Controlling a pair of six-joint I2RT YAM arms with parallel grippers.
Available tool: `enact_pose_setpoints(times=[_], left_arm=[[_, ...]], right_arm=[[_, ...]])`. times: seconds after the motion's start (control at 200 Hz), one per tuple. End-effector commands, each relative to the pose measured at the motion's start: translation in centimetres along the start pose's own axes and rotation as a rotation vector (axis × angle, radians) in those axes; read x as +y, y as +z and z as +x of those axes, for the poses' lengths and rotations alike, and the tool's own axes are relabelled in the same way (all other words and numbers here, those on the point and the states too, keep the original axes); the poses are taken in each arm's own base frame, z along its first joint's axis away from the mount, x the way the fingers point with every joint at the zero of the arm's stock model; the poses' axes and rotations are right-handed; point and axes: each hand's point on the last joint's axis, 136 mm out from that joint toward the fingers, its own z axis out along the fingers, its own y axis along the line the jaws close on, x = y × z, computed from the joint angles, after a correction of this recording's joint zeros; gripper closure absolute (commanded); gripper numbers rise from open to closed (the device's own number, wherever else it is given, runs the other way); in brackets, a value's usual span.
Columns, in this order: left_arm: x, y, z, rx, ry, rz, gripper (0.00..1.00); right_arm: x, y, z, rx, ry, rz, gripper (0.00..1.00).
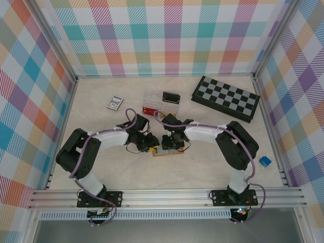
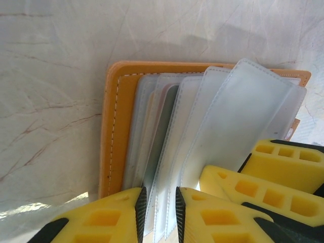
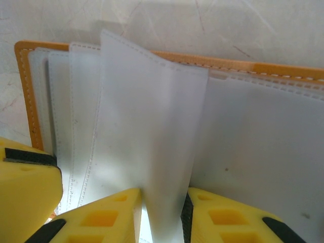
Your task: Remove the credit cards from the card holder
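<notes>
The left gripper (image 2: 161, 205) – part open over the card holder; the right gripper (image 3: 162, 207) – pinching it
The left fingers (image 2: 101, 223) are almost closed on a few clear sleeves (image 2: 172, 142); the right fingers (image 3: 106, 223) clamp one raised sleeve (image 3: 152, 116). The orange holder lies open on the table (image 1: 202, 174) – between the two arms.
</notes>
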Motion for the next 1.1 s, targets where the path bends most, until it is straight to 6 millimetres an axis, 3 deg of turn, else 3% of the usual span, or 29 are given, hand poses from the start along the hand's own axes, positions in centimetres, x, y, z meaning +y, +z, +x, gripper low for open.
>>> enact_pose_setpoints(times=[0.0, 0.73, 1.095], left_arm=[[-0.29, 0.92, 0.74, 0.04, 0.012, 0.006, 0.76], [-0.61, 0.49, 0.74, 0.037, 0.058, -0.023, 0.83], [-0.41, 0.71, 0.71, 0.035, 0.055, -0.032, 0.78]], right_arm=[[-3.03, 3.06, 3.5, 0.123, 0.03, 0.083, 0.72], [-2.94, 2.95, 3.33, 0.12, 0.029, 0.073, 0.72], [-2.74, 2.89, 3.37, 0.118, 0.029, 0.057, 0.72]])
